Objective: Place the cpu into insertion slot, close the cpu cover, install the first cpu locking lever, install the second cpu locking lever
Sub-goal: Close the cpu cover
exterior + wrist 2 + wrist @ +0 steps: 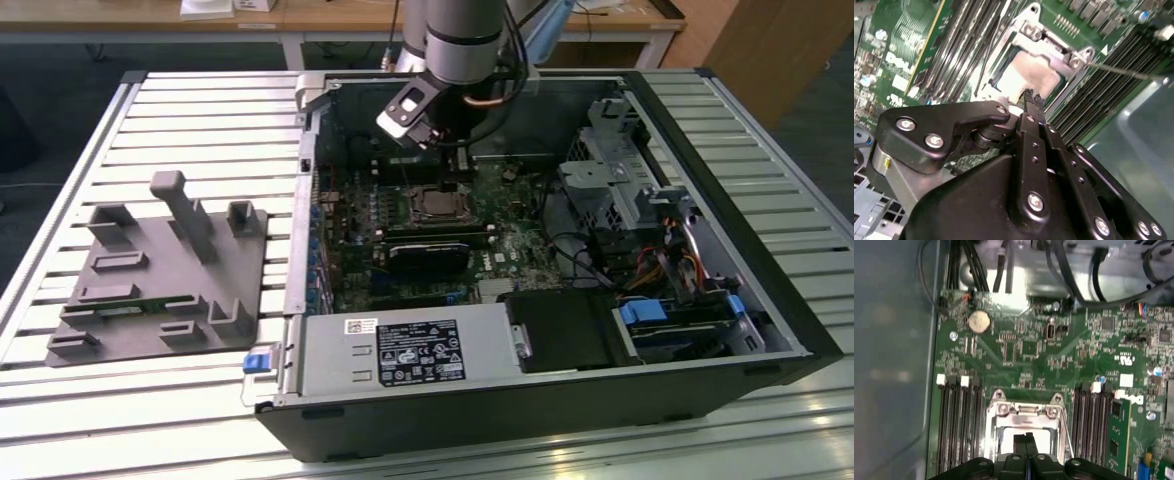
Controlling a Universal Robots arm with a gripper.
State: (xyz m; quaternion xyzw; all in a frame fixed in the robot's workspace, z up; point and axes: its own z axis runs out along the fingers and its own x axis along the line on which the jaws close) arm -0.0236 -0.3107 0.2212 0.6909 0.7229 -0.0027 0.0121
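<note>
The insertion slot [435, 205] lies in the green board inside the open computer case. The cpu [1026, 75] sits in it, its pale face showing through the window of the cpu cover [1051, 42], which lies flat over it. In the first wrist view the cover [1021, 410] frames the same pale face [1004, 439]. A thin metal lever [1119, 71] sticks out from one corner of the socket. My gripper [1032, 100] hangs just above the chip's face with its fingers pressed together and nothing between them; it also shows in the exterior view [449, 168] over the socket.
Long black memory slots [956, 425] flank the socket on both sides. A black cooler block [434, 255] and a grey labelled power-supply box [400, 350] lie nearer the case front. A drive cage and cables [614, 185] fill the exterior view's right. A grey fixture [160, 275] stands outside the case.
</note>
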